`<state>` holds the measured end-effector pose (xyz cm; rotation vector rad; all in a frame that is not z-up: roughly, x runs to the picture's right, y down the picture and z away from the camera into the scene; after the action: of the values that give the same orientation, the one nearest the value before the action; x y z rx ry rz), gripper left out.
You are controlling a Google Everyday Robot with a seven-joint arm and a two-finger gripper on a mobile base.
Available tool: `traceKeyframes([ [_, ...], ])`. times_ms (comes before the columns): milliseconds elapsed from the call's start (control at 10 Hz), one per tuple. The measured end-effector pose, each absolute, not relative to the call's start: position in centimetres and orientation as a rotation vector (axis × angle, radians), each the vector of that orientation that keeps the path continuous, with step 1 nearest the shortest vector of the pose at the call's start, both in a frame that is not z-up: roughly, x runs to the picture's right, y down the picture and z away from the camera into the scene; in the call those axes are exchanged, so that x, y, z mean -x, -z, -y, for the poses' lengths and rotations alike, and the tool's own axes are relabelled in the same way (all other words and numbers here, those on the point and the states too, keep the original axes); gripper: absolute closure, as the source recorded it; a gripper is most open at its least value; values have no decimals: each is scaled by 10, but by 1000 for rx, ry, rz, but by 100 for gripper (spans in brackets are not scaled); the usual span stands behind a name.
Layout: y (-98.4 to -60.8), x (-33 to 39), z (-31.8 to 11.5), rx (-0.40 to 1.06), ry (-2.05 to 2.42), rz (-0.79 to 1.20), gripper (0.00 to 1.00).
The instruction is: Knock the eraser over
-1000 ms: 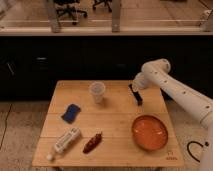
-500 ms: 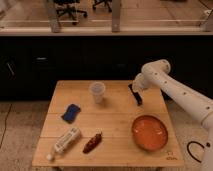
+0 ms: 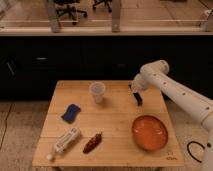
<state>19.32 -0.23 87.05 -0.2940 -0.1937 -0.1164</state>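
Observation:
The eraser [image 3: 139, 100], a slim black block, stands upright near the back right of the wooden table [image 3: 115, 120]. My gripper [image 3: 136, 92] hangs from the white arm [image 3: 165, 85] that reaches in from the right. It sits right at the top of the eraser, and its dark shape merges with the eraser's. I cannot tell whether they touch.
A clear plastic cup [image 3: 97, 92] stands left of the eraser. A flat blue pad [image 3: 71, 112], a white tube [image 3: 65, 141] and a reddish-brown item [image 3: 92, 143] lie on the left half. An orange plate [image 3: 149, 132] lies at the front right. A dark cabinet is behind.

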Motion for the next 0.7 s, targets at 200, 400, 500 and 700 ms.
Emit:
traceKeyframes([
  [200,-870,-192,2,291,120,194,100],
  [400,-870,-189,2,288,127,197,100],
  [500,-870,-187,2,287,129,197,100],
  [700,-870,-186,1,285,131,197,100],
])
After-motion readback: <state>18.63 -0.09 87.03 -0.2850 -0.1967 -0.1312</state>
